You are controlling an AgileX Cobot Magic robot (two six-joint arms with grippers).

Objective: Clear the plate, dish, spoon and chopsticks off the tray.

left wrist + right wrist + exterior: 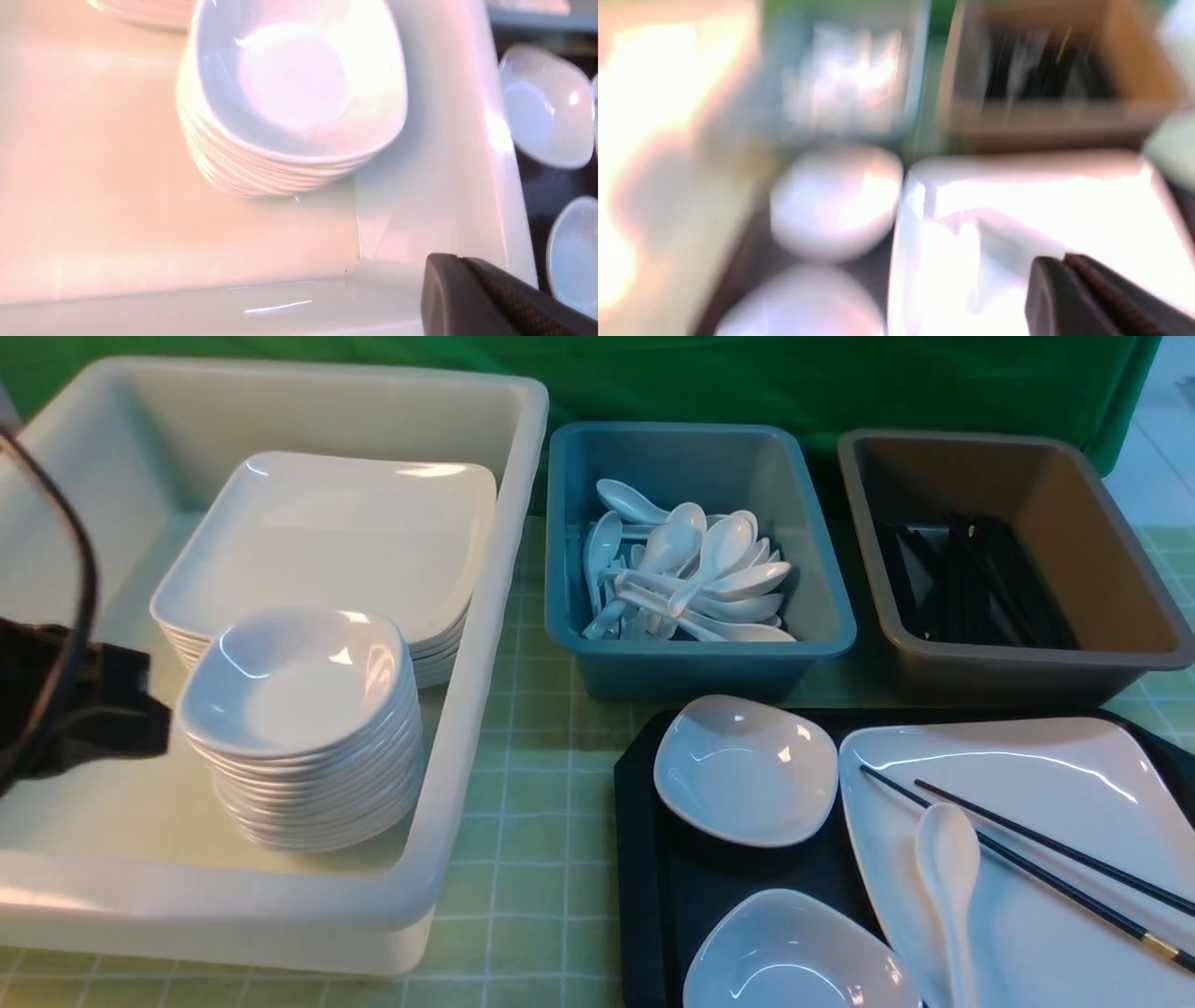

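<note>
Blur smears the right wrist view; the front view's edge crops the plate point(1055, 775), tray point(639, 877) and chopsticks point(1027, 865).

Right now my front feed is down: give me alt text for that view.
The black tray at lower right holds the large plate, with the spoon and chopsticks on it, plus two small dishes. Behind it stand a blue tub of spoons and a brown tub of black sticks; a white tub at left holds stacked dishware.
</note>
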